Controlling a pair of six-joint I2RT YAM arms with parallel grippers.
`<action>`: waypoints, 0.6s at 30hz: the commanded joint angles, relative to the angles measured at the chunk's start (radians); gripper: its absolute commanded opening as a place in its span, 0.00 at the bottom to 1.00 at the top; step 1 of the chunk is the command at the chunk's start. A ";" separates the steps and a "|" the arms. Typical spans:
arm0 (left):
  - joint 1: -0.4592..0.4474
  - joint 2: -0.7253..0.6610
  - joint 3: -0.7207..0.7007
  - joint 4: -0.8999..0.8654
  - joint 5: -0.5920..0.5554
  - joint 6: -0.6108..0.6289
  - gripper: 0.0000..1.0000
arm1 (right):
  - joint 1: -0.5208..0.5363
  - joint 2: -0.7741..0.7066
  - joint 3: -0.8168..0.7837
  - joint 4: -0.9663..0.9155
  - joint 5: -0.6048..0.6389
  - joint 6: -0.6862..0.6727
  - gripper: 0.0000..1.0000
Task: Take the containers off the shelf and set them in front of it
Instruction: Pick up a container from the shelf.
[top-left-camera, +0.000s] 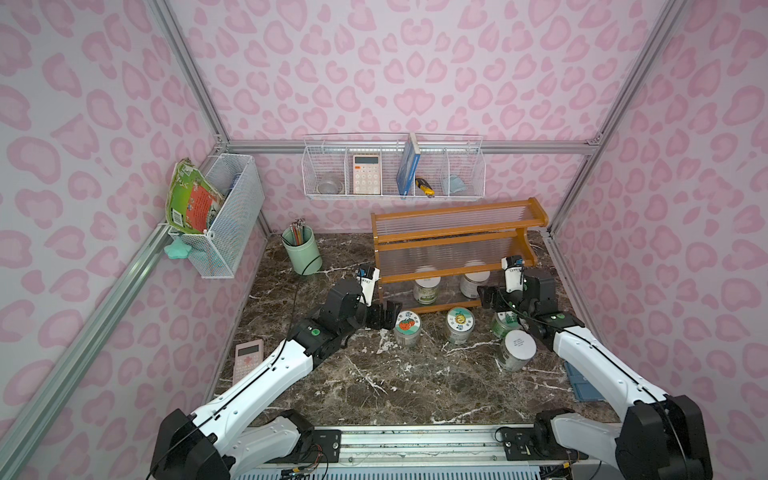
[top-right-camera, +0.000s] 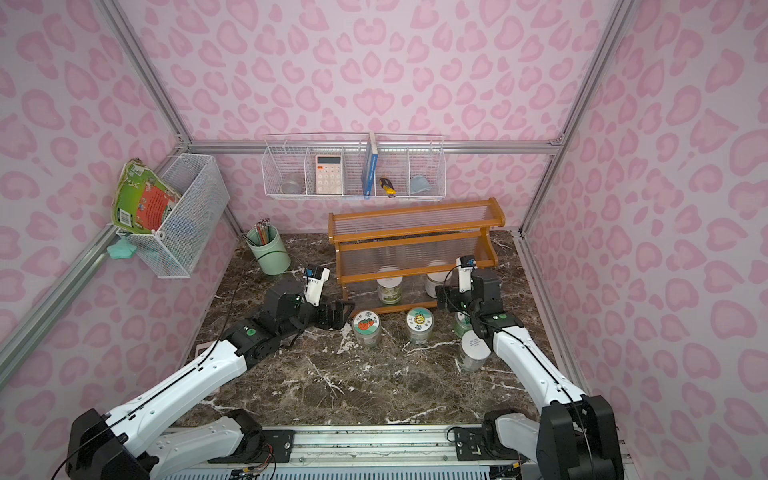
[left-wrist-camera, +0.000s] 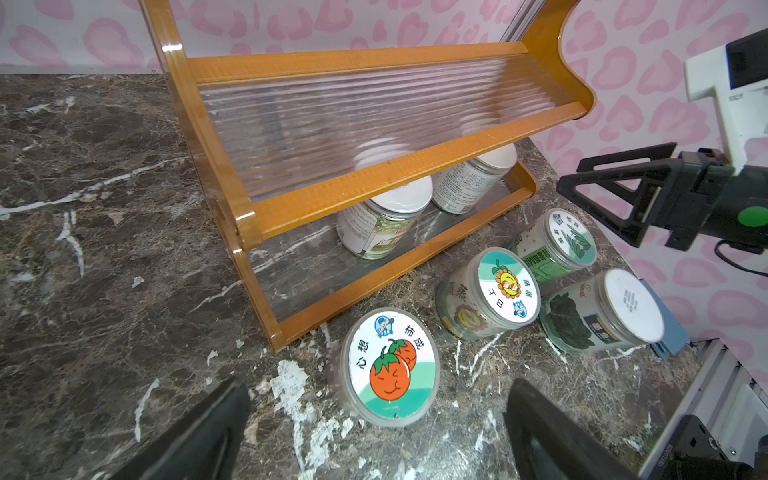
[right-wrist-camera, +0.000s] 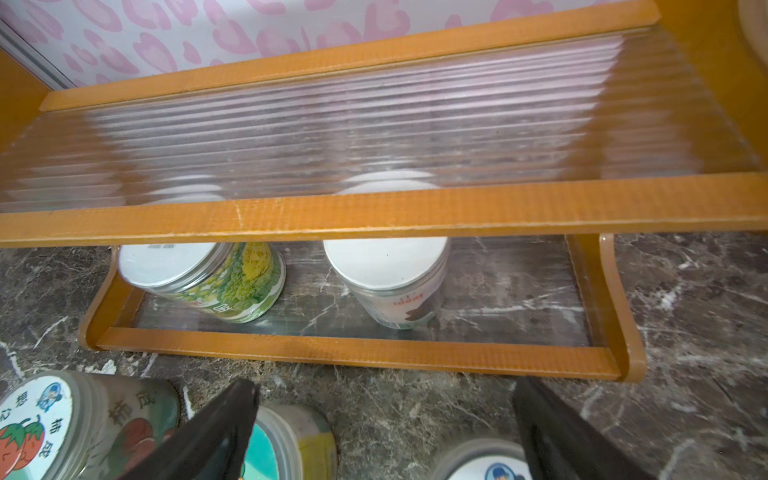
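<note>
FOUR DOWN, TWO TO GO: The left gripper (top-left-camera: 387, 315), jaws wide and empty, hovers just beside the tomato jar (top-left-camera: 407, 326), the leftmost of four jars standing upright on the table (top-left-camera: 374, 386) in front of the shelf (left-wrist-camera: 374, 174). To its right stand the sunflower jar (top-left-camera: 460, 322), then the leaf jar (left-wrist-camera: 571, 237), partly hidden under the right arm in both top views, and the white-lid jar (top-left-camera: 519, 345), nearest the camera.

The shelf's top and middle tiers are bare. On the bottom tier stand the green-label jar (right-wrist-camera: 232, 286) and, apart to its right, the brown-label jar (right-wrist-camera: 395, 299), both upright under plain white lids. The right gripper (top-left-camera: 483, 297), jaws wide with nothing between them, faces that tier near the brown-label jar. The job looks about two-thirds done, with these two jars left to lift out and set down.

The table is dark brown marble with white veins. A pink calculator (top-left-camera: 248, 359) lies at its left edge, a mint cup (top-left-camera: 301, 253) of pencils stands at the back left, and a blue pad (top-left-camera: 582, 382) lies at the right edge. On the left wall a side basket (top-left-camera: 232, 216) holds a green packet (top-left-camera: 191, 203). The back basket (top-left-camera: 465, 166) carries, left to right, a bowl (top-left-camera: 330, 183), a white calculator (top-left-camera: 367, 174), a blue book (top-left-camera: 407, 170), a knife (top-left-camera: 424, 187) and a cloth (top-left-camera: 453, 185). The walls (top-left-camera: 415, 62) are pale with pink blotches, set in a metal frame (top-left-camera: 104, 315).
</note>
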 joint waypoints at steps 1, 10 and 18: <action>0.006 -0.017 -0.012 0.001 0.021 -0.002 0.99 | -0.001 0.039 0.017 0.072 -0.019 -0.024 0.99; 0.019 -0.037 -0.045 0.020 0.035 -0.021 1.00 | -0.001 0.180 0.079 0.109 -0.014 -0.063 0.99; 0.022 -0.046 -0.046 0.016 0.031 -0.018 0.99 | 0.001 0.245 0.102 0.165 0.002 -0.071 0.99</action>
